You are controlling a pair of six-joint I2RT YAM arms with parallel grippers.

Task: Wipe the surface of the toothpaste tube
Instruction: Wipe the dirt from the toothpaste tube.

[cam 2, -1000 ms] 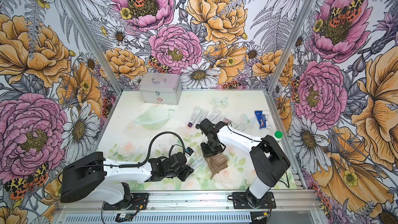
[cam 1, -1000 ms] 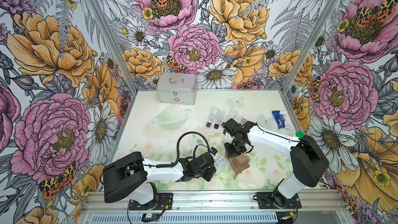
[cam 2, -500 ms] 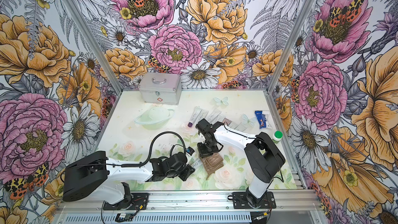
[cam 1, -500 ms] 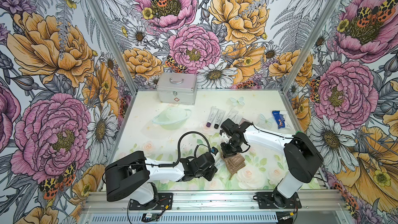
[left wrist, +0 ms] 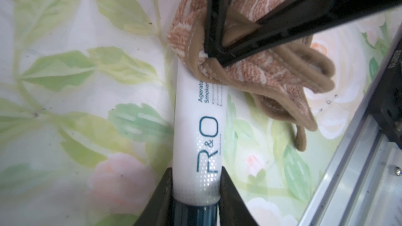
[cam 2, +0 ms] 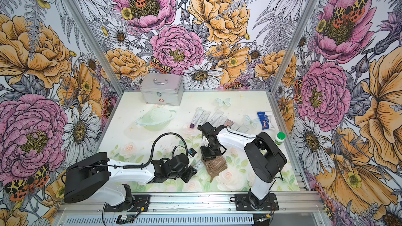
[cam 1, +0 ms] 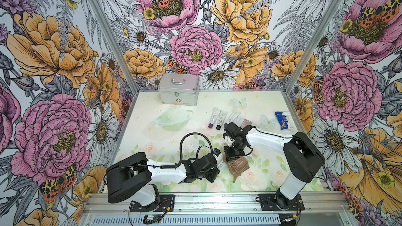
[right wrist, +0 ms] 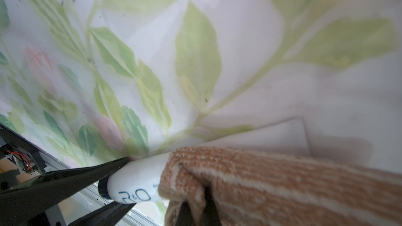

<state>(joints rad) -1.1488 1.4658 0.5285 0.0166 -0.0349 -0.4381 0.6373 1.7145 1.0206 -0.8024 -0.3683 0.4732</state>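
Near the front of the table, the left gripper clamped the cap end of the toothpaste tube. The tube lay with its long axis running away from that gripper, its crimped tail toward the right arm. Just beyond, the right gripper pinched a folded brown cloth that lay over the tube's tail half. Wiping seemed to be mid-stroke. Next, the cloth would need dragging along the tube toward the cap, with steady pressure. Spare tubes lay farther back.
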